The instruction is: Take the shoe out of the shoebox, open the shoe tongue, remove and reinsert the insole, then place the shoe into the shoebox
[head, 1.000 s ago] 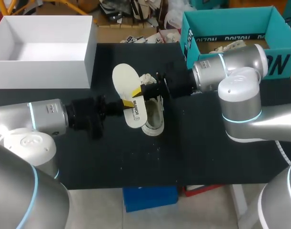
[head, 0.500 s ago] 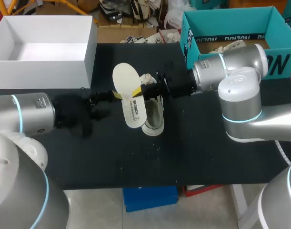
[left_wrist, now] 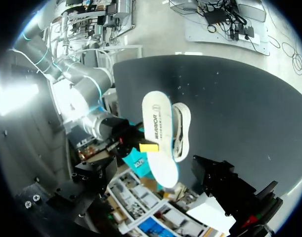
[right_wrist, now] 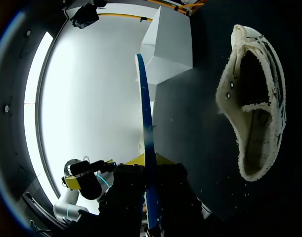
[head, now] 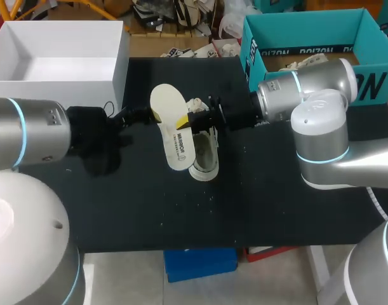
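right tool (head: 183, 122) grips the white, blue-backed insole (head: 167, 108) just above the cream, open-mouthed shoe (head: 205, 155)

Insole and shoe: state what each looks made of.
Insole: probably thin, stiff-looking foam, with a matte off-white face and a blue underside seen edge-on. Shoe: matte cream cloth, canvas-like, with a fuzzy, fleece-like lining showing round its opening.

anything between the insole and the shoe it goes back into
Nothing visible. The right end effector holds the insole beside the shoe, whose opening looks clear; the left end effector is on the insole's far side.
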You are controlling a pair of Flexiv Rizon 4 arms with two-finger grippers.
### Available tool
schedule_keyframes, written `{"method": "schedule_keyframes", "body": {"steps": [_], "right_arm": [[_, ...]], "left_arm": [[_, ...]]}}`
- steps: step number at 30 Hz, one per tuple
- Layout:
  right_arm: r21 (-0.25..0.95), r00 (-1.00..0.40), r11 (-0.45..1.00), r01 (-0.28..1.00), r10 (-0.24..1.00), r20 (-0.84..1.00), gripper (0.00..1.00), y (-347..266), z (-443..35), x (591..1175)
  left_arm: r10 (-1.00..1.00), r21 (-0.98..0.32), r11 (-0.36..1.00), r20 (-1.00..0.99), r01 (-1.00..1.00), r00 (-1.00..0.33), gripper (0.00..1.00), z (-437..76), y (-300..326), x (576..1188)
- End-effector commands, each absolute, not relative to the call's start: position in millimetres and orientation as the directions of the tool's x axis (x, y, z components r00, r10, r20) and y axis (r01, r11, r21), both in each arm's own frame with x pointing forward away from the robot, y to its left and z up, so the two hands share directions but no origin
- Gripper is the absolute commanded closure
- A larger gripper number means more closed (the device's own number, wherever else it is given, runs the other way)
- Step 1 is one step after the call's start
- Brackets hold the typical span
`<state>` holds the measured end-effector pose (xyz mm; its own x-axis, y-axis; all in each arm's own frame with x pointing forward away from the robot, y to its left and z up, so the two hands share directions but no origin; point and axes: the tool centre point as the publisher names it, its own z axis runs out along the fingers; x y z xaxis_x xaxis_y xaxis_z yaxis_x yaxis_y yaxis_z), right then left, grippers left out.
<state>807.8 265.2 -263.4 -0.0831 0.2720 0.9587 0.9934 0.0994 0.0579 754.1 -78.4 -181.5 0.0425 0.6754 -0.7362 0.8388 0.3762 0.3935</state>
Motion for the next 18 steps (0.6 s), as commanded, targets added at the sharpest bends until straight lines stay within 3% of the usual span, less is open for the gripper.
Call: {"method": "schedule_keyframes", "body": {"steps": [1,6,12,18], "right_arm": [[0.057,-0.082,0.098,0.994,0.273,0.958,1.00,266.4,-263.6,808.0],[0.057,-0.082,0.098,0.994,0.273,0.958,1.00,266.4,-263.6,808.0],[0.057,-0.082,0.098,0.994,0.273,0.958,1.00,266.4,-263.6,808.0],[0.057,-0.082,0.098,0.994,0.273,0.958,1.00,266.4,-263.6,808.0]], "left_arm": [[0.829,0.397,0.379,-0.546,0.836,-0.116,0.00,-180.2,-84.3,756.8],[0.829,0.397,0.379,-0.546,0.836,-0.116,0.00,-180.2,-84.3,756.8],[0.867,0.307,0.370,-0.453,0.877,-0.207,0.00,-176.6,-103.7,767.5],[0.875,0.304,0.341,-0.449,0.889,-0.182,0.00,-170.2,-110.8,770.9]]}}
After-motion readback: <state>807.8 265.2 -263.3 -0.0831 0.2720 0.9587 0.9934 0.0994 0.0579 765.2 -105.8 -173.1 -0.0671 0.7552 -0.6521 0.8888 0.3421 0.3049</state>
